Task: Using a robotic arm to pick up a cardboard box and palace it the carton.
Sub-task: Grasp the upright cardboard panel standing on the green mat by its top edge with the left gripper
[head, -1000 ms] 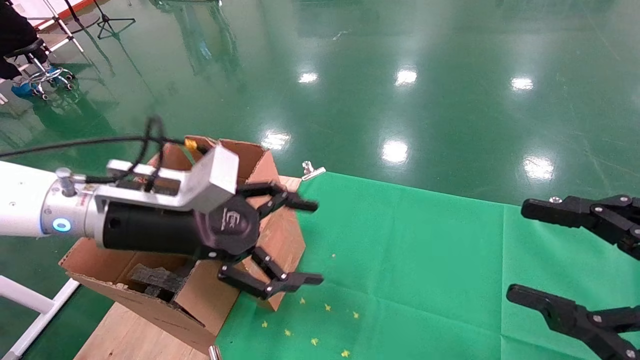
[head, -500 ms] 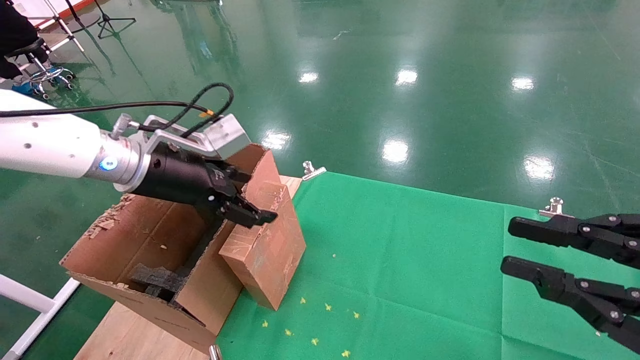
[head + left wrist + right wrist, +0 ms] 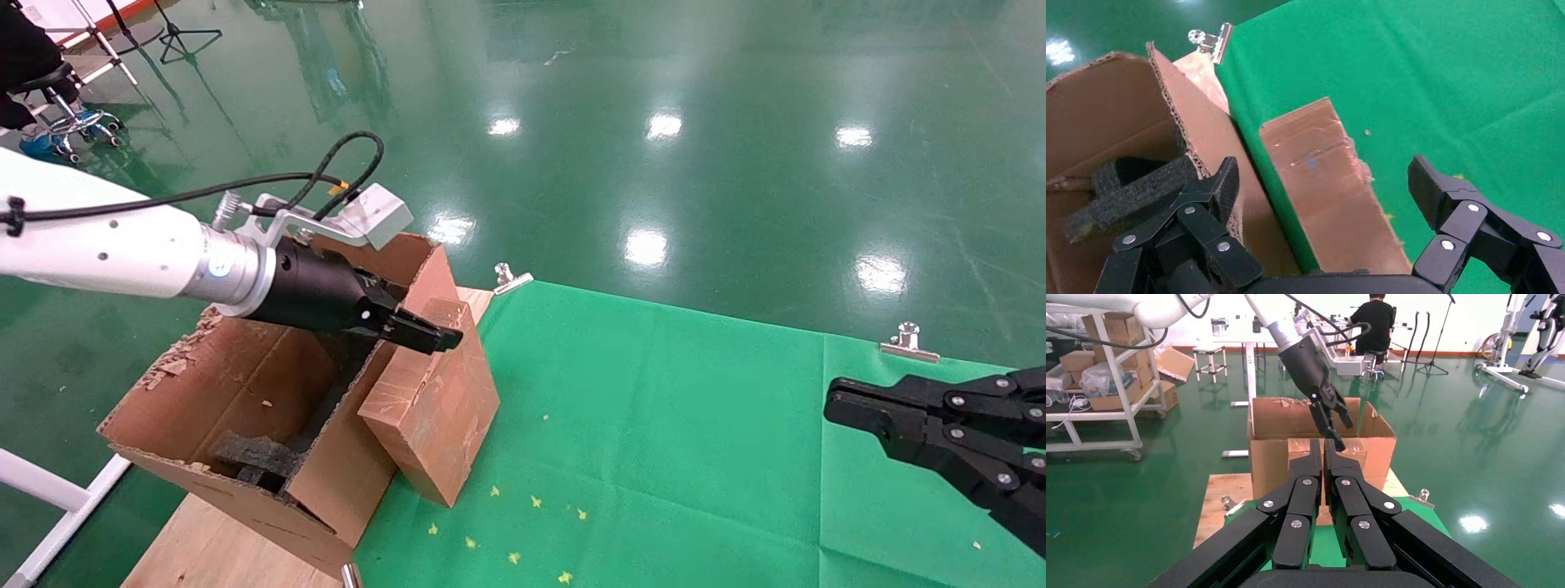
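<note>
While the right gripper (image 3: 850,408) sits parked at the near right over the green cloth (image 3: 670,425), fingers pressed together with nothing between them, all the work is on my left side.

Cardboard box (image 3: 433,408): standing on edge on the cloth, upright, standing clear of the outer wall of the carton (image 3: 245,408). Not yet inside. Left wrist view shows its narrow top face (image 3: 1327,184), scuffed, with tape marks.

Left gripper (image 3: 429,335): fingers spread wide, one finger (image 3: 1220,184) on the carton side of the box, the other (image 3: 1428,184) out over the cloth. Box top lies between them, untouched as far as I can see. Holding nothing.

Handling, my estimate:
- Small closed box, likely light; no sign of sag.
- Cardboard stiff across the broad faces, so pinch those two faces near the top edge.
- Tape patches look slick; worn bare board should give better friction.
- Narrow base is unstable: a nudge from the cloth-side finger could tip it or slide its base.
- Carton-side finger is close to the carton's ragged wall (image 3: 1177,122); risk of catching it.

Beyond: black foam pieces (image 3: 253,457) in the carton, clip (image 3: 511,278) at the cloth's far corner.
</note>
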You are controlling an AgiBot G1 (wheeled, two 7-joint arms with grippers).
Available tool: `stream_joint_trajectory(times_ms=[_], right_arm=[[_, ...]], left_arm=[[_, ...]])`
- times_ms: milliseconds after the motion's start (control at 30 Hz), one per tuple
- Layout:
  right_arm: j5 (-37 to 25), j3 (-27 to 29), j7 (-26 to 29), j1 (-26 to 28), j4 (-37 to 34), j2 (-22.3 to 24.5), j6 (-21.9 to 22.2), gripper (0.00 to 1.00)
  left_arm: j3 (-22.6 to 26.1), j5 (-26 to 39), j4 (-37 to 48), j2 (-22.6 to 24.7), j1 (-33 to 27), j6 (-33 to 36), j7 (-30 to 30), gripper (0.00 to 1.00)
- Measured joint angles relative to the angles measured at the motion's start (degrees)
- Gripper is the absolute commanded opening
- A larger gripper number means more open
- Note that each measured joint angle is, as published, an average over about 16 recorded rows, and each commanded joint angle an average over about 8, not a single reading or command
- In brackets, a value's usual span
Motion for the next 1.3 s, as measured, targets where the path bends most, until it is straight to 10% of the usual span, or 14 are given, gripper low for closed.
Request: stream_joint_trajectory(times_ms=[333,533,633,833,1300], right_arm=[[0.0,0.0,0.0,0.0,0.0,0.0,0.0,0.03],[0.0,0.0,0.0,0.0,0.0,0.0,0.0,0.71],[0.0,0.0,0.0,0.0,0.0,0.0,0.0,1.0],[0.0,0.0,0.0,0.0,0.0,0.0,0.0,1.0],[0.0,0.0,0.0,0.0,0.0,0.0,0.0,1.0]], left_arm=[[0.3,0.7,-0.1,-0.3,4.3,-3.0,-2.5,1.0],[0.1,0.3,-0.1,-0.5,5.8,-4.3,-2.8,0.98],[0.0,0.1,-0.1,-0.5,6.0,-4.7,-2.7,0.64],[-0.1,0.1,-0.1,-0.6,6.1,-4.8,-2.6,0.0],[0.0,0.1,-0.1,-0.6,5.9,-4.4,-2.8,0.0]])
